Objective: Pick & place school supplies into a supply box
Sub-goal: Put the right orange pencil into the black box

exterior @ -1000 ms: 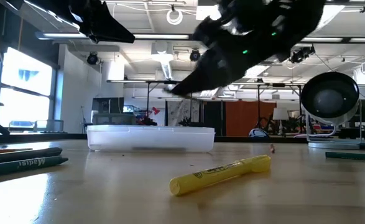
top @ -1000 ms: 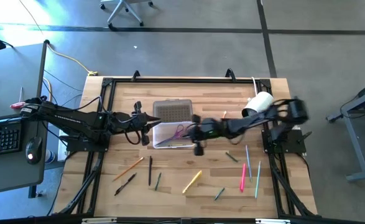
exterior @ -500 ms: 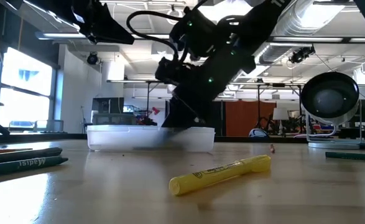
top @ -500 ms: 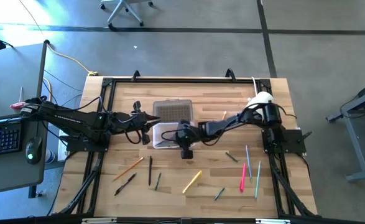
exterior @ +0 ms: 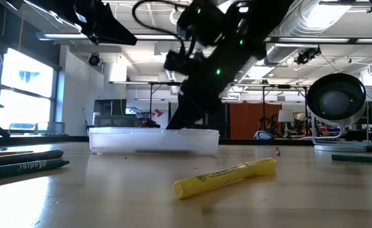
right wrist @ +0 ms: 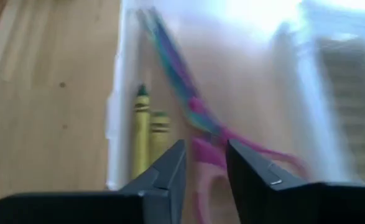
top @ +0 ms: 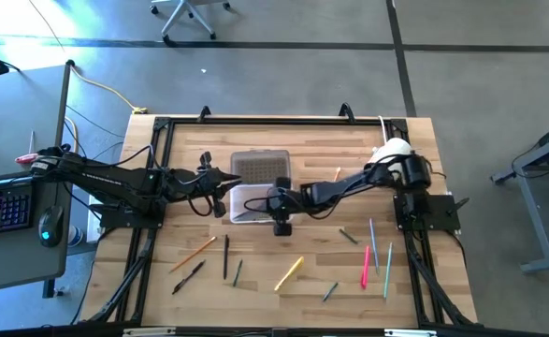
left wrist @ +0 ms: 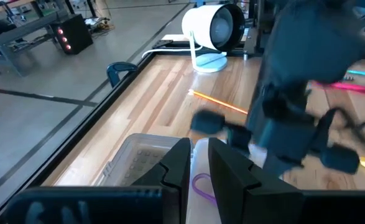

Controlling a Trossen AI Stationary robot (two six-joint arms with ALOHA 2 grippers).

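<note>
The clear supply box (top: 253,204) lies open on the table's middle, its grey textured lid (top: 260,168) folded back on the far side. In it lie pink-purple scissors (right wrist: 201,124) and two yellow crayons (right wrist: 146,134). My right gripper (right wrist: 205,163) is open and empty just inside the box, over the scissors' handles. My left gripper (top: 223,191) hovers high by the box's left end, its fingers a narrow gap apart (left wrist: 199,163), holding nothing. Other pens and pencils lie loose on the near half of the table.
A yellow highlighter (top: 289,272) lies near the front. An orange pencil (top: 194,253) and dark pens (top: 225,256) lie at the front left, and a pink marker (top: 366,266) and thin pens at the front right. A white cylindrical lamp (top: 392,153) stands at the far right.
My right gripper has swung toward the table's left over the supply box and dipped down into it. It is still down inside the box.
</note>
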